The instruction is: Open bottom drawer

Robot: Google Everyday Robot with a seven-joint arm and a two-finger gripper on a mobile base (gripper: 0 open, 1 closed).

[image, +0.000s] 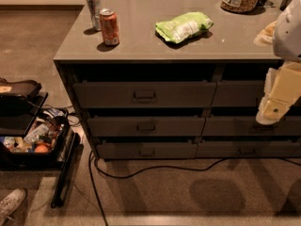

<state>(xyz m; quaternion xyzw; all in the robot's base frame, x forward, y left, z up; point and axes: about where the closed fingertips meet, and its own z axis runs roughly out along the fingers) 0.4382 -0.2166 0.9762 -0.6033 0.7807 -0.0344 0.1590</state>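
At the far left an open case point(28, 160) full of odds and ends sits on the carpet, with a black cable point(155, 169) snaking from it along the foot of the cabinet. Two cans point(109, 27) stand on the left end of the counter point(141, 46).

Under them is the left stack of three drawers. The bottom drawer point(146, 149) is the lowest and slimmest front, just above the floor. Its small dark handle point(146, 152) sits at its centre, with its long axis running level, left to right. The front looks in line with the two above it, so I judge it not yet pulled out.

Further right a green bag point(184, 26) lies on the counter, and below it the stack's divider marks off the right-hand drawers, whose slim bottom one point(244, 149) is not the target.

At the right edge the gripper point(273, 111) hangs in front of the right stack, at about the height of the middle row. It is well apart from the handle and touches nothing. Whether it is spread or closed up I cannot tell.

The move turns on this: the handle lies down and well to the left of the gripper, across the divider. The arm would have to travel left and drop almost to the floor, meet the level bar squarely, then draw outward from the cabinet. The cable on the floor lies close below that path.
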